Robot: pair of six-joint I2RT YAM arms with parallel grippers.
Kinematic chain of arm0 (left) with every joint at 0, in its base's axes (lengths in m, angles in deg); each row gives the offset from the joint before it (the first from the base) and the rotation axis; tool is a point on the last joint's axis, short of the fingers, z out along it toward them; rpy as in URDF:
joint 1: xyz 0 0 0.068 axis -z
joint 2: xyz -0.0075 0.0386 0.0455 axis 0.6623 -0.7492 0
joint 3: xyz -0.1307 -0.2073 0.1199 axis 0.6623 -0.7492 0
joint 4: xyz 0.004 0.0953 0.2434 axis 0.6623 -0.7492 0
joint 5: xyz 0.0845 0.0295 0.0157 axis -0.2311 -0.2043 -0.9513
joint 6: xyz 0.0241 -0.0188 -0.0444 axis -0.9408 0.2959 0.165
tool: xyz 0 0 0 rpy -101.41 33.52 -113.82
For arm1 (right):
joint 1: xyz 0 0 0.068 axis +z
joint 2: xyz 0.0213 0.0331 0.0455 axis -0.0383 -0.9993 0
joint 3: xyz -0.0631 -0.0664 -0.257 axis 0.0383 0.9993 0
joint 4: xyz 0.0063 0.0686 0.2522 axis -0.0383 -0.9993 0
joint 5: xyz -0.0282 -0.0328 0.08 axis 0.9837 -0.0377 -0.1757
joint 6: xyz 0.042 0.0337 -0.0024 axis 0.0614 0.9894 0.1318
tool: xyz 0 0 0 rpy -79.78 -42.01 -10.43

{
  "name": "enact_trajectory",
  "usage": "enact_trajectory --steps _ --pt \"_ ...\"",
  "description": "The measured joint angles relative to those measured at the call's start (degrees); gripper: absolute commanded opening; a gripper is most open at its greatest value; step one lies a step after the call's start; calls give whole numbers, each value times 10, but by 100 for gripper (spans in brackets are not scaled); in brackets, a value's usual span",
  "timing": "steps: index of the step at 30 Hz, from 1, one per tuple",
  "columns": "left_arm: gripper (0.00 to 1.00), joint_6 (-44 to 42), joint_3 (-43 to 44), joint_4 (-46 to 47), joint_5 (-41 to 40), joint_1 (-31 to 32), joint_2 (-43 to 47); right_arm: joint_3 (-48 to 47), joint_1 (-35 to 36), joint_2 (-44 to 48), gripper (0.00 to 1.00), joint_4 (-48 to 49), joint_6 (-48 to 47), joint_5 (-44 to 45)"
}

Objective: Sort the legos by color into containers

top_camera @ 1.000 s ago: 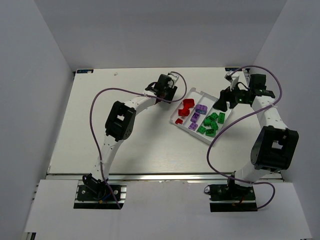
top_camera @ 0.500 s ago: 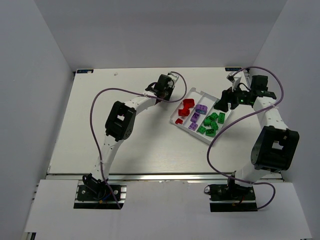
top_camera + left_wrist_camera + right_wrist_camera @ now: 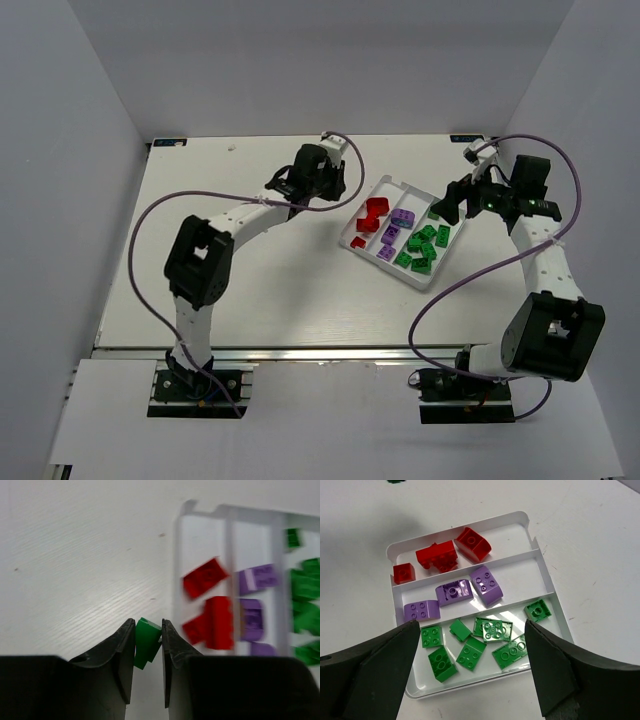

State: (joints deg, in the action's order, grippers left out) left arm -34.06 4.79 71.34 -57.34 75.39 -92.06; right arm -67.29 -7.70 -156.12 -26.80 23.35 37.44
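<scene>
On table (image 3: 250, 290), right of centre: white tray (image 3: 525, 575), three lanes holding sorted legos (image 3: 470, 655), red, purple, green. Above tray, right gripper (image 3: 471, 625) hovers, fingers spread wide, empty. Just left of tray, left gripper (image 3: 148, 625) pinches green brick (image 3: 147, 642), slightly tilted. Advice: carry across red and purple lanes to green lane (image 3: 517, 620); release low; mind right gripper.

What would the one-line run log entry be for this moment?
left gripper: shut on green lego, beside tray | right gripper: open above tray | tray: red legos, purple legos, green legos each in own compartment
</scene>
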Motion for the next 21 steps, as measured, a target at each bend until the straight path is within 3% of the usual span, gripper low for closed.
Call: enact_trajectory --steps 3,7,13,21 --pt "0 42 -67 69 55 20 77 14 -2 11 90 15 14 3" --pt "0 103 -120 161 124 69 102 14 -3 11 89 17 22 6" --pt "1 170 -122 224 188 145 19 31 -15 31 89 19 30 13" --pt "16 205 -69 226 203 181 -72 54 -37 71 89 20 33 14"
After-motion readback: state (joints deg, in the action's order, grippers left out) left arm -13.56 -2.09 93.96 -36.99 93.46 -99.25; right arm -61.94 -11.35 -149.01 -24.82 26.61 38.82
